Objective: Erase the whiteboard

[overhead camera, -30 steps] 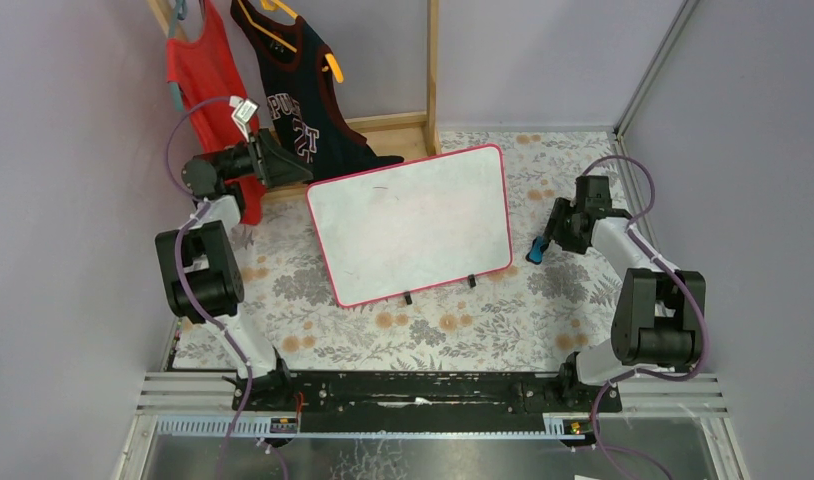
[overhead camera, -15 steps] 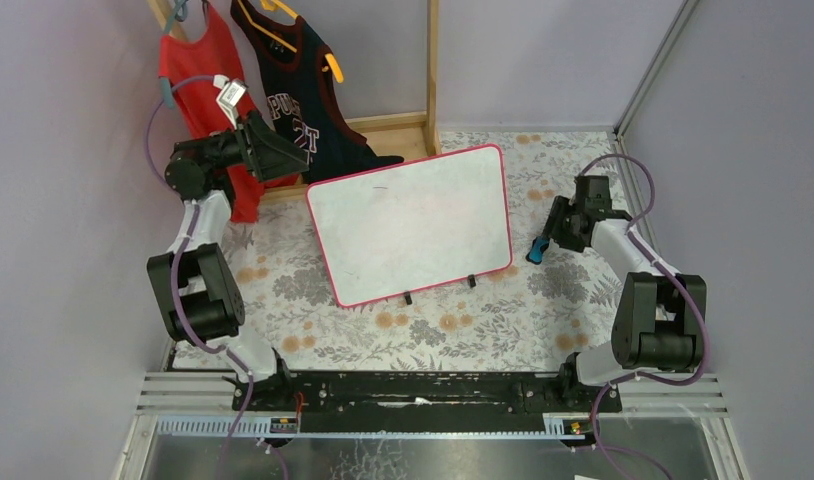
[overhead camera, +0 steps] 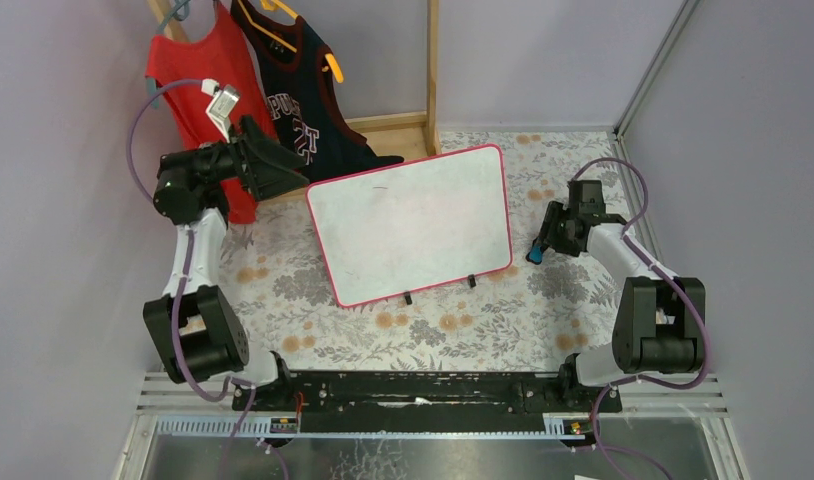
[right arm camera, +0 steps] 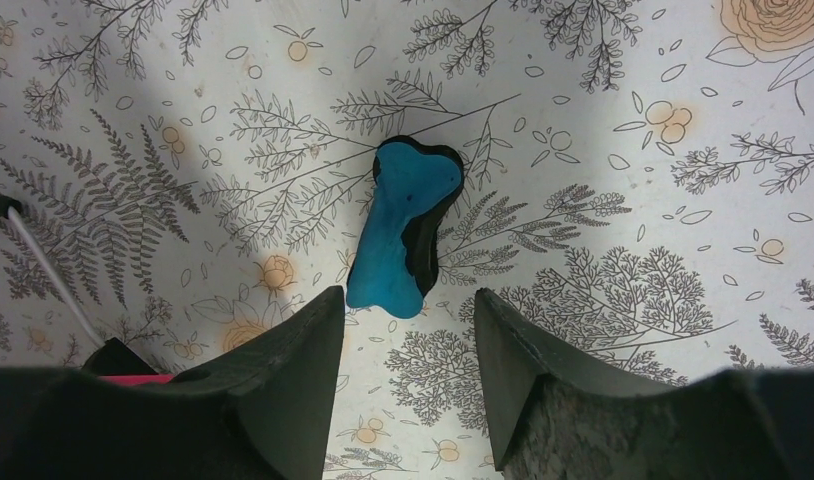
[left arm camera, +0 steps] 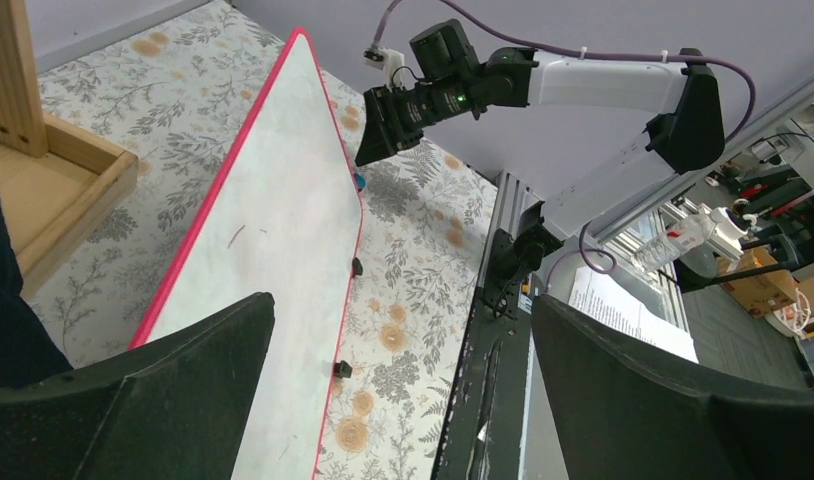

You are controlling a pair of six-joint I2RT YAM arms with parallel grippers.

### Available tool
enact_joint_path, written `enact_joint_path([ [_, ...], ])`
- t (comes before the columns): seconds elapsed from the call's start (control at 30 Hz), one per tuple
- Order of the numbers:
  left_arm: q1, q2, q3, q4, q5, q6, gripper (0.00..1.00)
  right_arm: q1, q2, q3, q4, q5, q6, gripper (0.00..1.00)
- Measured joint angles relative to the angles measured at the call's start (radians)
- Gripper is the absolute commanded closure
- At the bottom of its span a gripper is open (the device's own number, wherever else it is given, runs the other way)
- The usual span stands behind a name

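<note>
Cloth with a flower print covers the table under the whiteboard. That board, white with a thin pink-red frame and rounded corners, sits at the middle of the cloth, turned a little so its right side reaches farther back. Two small black feet show along its near edge. Its face is mostly clean, with grey smears and one short dark stroke close to its far edge.

Behind the whiteboard's left corner stands a wooden rack with a red shirt and a dark blue jersey on hangers.

Left of the whiteboard, the left arm is raised, its pincer aimed across the board from above its far left corner. That pincer's jaws are spread as wide as they go and have hold of nothing.

Right of the whiteboard, the right arm bends down toward the cloth. Its pincer is partly spread and grips nothing.

Just beside the whiteboard's right edge a blue eraser with a black underside lies on the cloth. Its near end sits between the right pincer's fingertips, a gap showing on each side.
</note>
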Motion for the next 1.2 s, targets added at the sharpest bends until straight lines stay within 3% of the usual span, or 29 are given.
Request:
enact_joint_path([
  [0.47, 0.05, -0.128, -0.247, 0.001, 0.001, 0.036, 0.0, 0.001, -0.041, -0.005, 0.0, 0.02, 0.0, 0.43],
  [0.87, 0.358, -0.247, -0.453, 0.001, 0.0, 0.122, 0.0, 0.004, -0.067, -0.05, 0.003, 0.061, 0.007, 0.43],
  [1.2, 0.653, -0.215, -0.573, 0.001, 0.001, 0.248, 0.0, 0.013, -0.149, -0.11, 0.021, 0.132, 0.018, 0.43],
])
